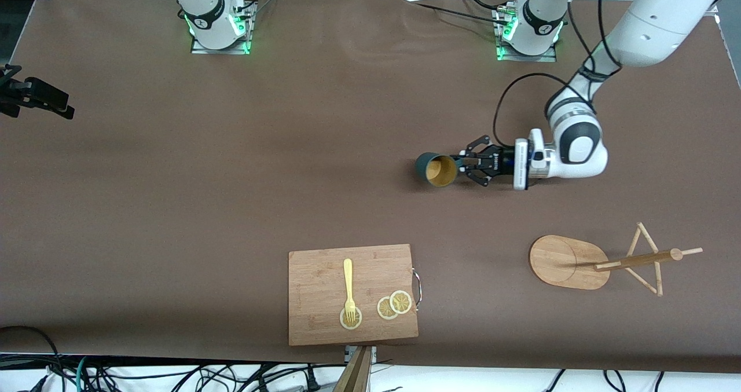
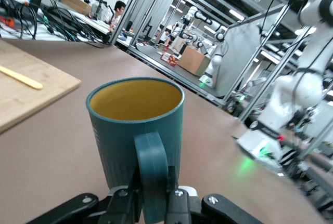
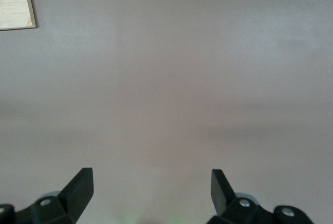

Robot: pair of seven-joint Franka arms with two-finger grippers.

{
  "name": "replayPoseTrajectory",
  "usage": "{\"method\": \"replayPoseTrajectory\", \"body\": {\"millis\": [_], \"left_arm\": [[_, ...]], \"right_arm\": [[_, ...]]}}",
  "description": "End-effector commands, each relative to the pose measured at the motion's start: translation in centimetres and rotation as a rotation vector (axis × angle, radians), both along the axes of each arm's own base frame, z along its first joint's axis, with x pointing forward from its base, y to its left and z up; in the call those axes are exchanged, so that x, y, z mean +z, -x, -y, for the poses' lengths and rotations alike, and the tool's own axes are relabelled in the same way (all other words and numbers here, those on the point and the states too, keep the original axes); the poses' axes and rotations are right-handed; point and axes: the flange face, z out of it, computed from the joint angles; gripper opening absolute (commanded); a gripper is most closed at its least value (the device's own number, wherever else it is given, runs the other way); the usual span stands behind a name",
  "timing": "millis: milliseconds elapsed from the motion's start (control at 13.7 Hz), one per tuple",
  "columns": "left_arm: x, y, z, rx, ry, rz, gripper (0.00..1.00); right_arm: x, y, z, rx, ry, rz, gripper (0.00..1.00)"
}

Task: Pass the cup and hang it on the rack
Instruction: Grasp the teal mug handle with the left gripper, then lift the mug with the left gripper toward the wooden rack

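The dark teal cup (image 1: 435, 169) with a mustard-yellow inside is held upright, mouth up, low over the middle of the table. My left gripper (image 1: 462, 165) is shut on its loop handle. In the left wrist view the cup (image 2: 132, 130) fills the centre and the left gripper (image 2: 153, 185) clamps the handle (image 2: 152, 167) from both sides. The bamboo rack (image 1: 570, 262), with an oval base, a post and peg sticks, is nearer the front camera, toward the left arm's end. My right gripper (image 3: 151, 178) is open and empty over bare table; it shows at the far left edge of the front view.
A rectangular wooden cutting board (image 1: 324, 317) lies near the front edge, with a yellow fork (image 1: 348, 282) and lemon slices (image 1: 394, 305) on it. It also shows in the left wrist view (image 2: 31, 96) and the right wrist view (image 3: 14, 3). My black right gripper is at the right arm's end.
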Motion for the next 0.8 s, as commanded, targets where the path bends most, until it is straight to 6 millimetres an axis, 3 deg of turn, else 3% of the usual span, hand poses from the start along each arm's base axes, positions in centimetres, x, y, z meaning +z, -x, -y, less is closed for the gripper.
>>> {"method": "replayPoseTrajectory", "body": {"millis": [0,218,509,728], "left_arm": [[0.6,1.5,-4.7,-0.021,0.059,-0.140,0.00],[0.5,2.7,-11.1,-0.015,0.086,-0.330,0.00],[1.3,4.0,-16.7,0.032,0.185,-0.607,0.00],[3.4,2.6,-21.5,0.089,0.212,-0.742,0.00]], "right_arm": [[0.2,0.4,-0.1,-0.001,0.005,0.002,1.00],[0.0,0.3,-0.1,-0.001,0.005,-0.001,1.00],[0.1,0.4,-0.2,-0.009,0.004,0.001,1.00],[0.1,0.4,-0.2,-0.004,0.005,0.001,1.00]]}}
